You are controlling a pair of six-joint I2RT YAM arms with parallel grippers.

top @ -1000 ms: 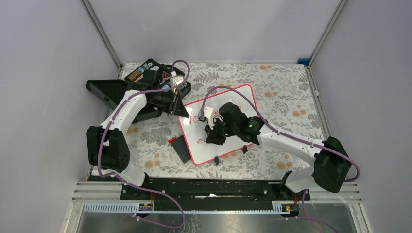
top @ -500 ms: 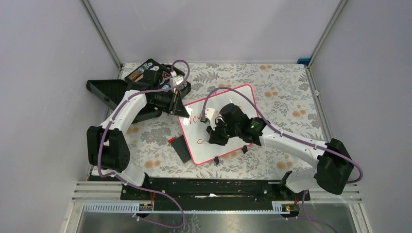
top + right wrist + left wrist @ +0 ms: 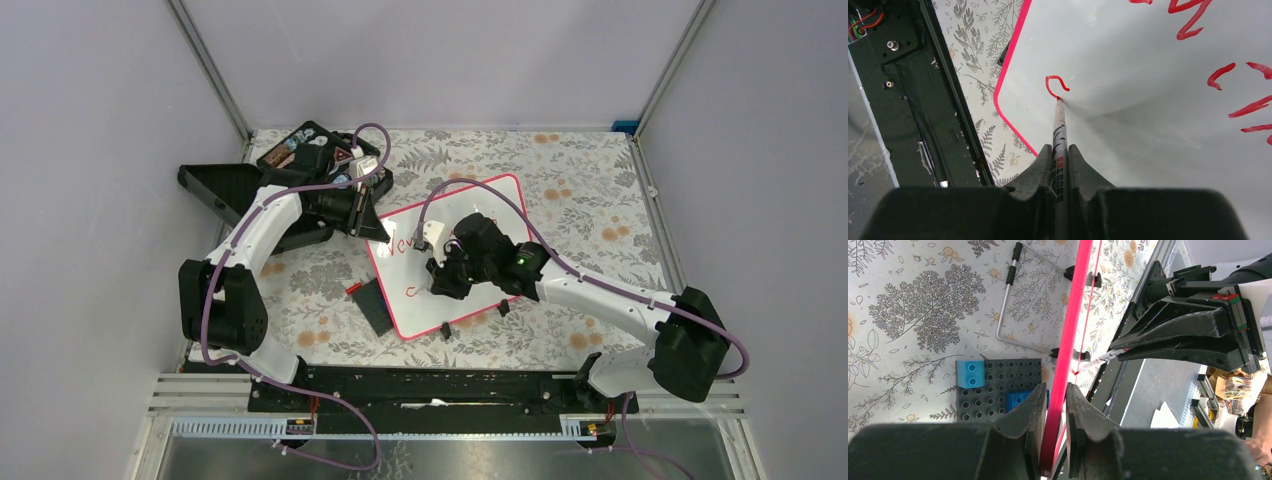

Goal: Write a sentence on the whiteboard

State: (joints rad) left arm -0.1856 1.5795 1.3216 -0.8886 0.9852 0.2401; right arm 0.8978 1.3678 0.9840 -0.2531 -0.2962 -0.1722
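Over the whiteboard (image 3: 455,200), right gripper (image 3: 1060,150) pinching a marker (image 3: 1058,125) half-hides the sentence (image 3: 402,243); left gripper (image 3: 1054,390) pinches its frame (image 3: 1075,305).

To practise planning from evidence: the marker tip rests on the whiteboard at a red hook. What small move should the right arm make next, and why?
Probably draw on from the red hook to finish that letter: the right gripper is shut on the marker, tip touching the whiteboard at the hook's end, and the left gripper clamps its frame.
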